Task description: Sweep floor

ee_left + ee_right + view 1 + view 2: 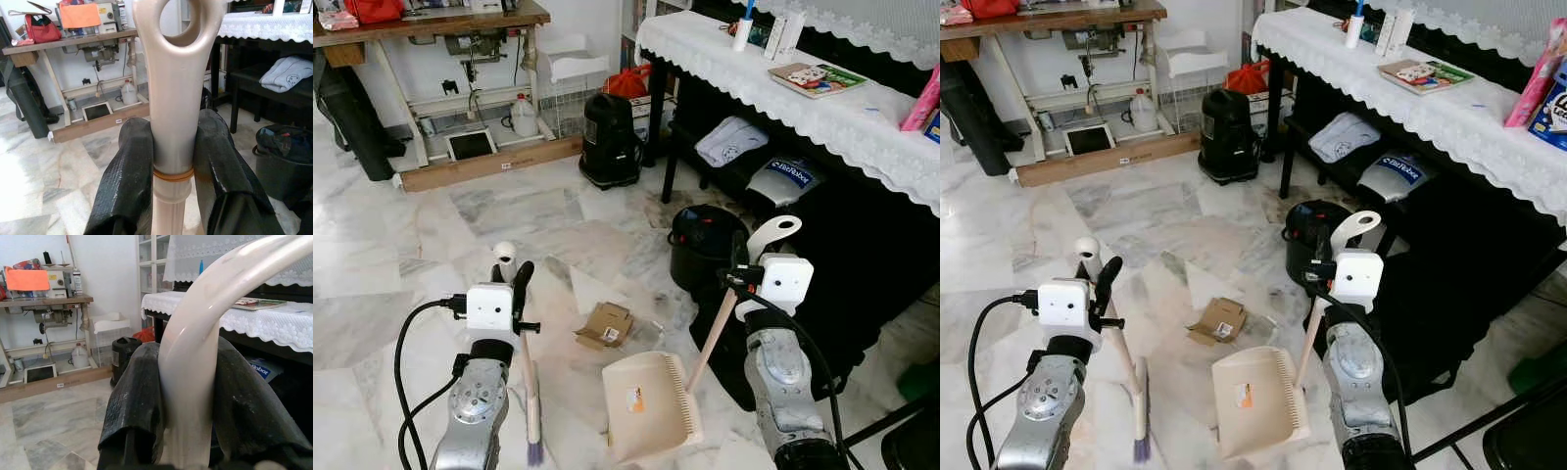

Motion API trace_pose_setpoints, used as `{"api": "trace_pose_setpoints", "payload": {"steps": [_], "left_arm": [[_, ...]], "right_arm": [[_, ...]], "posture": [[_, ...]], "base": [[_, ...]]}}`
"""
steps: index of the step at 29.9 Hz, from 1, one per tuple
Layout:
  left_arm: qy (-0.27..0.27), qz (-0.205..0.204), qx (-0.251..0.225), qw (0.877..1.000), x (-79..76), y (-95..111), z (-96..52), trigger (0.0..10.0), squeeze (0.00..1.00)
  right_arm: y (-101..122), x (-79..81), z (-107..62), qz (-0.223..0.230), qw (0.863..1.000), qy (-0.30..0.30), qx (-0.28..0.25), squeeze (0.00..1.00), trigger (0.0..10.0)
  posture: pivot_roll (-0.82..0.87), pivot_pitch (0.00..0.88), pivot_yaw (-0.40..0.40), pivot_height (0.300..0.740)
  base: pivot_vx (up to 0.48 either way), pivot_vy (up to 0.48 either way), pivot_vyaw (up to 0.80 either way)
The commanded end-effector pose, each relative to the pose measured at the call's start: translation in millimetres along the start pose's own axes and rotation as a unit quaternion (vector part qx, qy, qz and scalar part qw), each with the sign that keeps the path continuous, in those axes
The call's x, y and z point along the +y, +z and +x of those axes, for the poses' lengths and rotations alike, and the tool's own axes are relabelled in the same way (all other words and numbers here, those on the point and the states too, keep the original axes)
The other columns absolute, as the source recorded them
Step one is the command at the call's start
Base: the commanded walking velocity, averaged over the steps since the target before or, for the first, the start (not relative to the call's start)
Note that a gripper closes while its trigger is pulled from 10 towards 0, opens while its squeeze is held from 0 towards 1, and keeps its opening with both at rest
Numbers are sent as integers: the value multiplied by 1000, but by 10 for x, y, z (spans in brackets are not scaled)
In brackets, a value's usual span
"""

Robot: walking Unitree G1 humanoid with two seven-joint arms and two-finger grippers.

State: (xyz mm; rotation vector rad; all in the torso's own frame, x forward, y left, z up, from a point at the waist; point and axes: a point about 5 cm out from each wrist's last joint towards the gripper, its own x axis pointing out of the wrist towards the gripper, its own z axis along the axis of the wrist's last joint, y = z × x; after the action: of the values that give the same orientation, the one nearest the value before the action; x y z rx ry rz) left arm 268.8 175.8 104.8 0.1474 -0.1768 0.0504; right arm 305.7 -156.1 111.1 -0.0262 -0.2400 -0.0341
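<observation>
1. Here, the left gripper point(516, 286) is clamped on the upper handle of a small broom point(530, 392), both black fingers point(128, 176) pressing the beige shaft just below its hanging loop, a hold that appears meant to let the wrist swing the head like a pendulum.
2. Below that gripper the broom hangs nearly straight down, its purple bristles point(535, 452) at or just above the marble floor point(401, 245); whether they touch cannot be told.
3. The right gripper point(740, 277) is closed around the curved top of the dustpan point(648, 401) handle, the stick slanting down and inward from it so the pan rests low, between the 2 arms.
4. The pan's toothed edge faces the right arm's side, and its mouth seems turned toward the broom.
5. A crumpled piece of cardboard point(605, 325), the evident target, lies on the floor ahead of both grippers, just beyond the pan's far end and off to the right of the broom.
6. Beyond the right gripper sits a black bucket point(703, 243) beside a lace-covered table point(822, 117), crowding the sweep on that side.
</observation>
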Motion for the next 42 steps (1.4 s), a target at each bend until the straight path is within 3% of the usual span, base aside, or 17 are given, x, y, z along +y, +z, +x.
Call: {"api": "trace_pose_setpoints", "payload": {"steps": [1, 15, 34, 42], "left_arm": [[-1, 9, -16, 1000, -6, 57, 20, 10000, 0], [2, 9, -16, 1000, -3, 54, 17, 10000, 0], [-8, 6, -10, 1000, 4, 36, 8, 10000, 0], [-10, 16, -1, 1000, 81, 6, 25, 10000, 0]], "right_arm": [[70, -22, 34, -1, 1000, -2, -17, 0, 10000], [66, -22, 31, -2, 1000, -2, -15, 0, 10000], [42, -41, 18, -4, 1000, -6, -10, 0, 10000], [1, -53, -1, -6, 1000, -13, -2, 0, 10000]], "posture": [[-19, 51, -52, 740], [-19, 54, -53, 740], [-18, 62, -52, 740], [-19, 80, -45, 740]], "base": [[0, -281, 0], [0, -313, 0], [0, 0, 0], [0, 0, 0]]}}
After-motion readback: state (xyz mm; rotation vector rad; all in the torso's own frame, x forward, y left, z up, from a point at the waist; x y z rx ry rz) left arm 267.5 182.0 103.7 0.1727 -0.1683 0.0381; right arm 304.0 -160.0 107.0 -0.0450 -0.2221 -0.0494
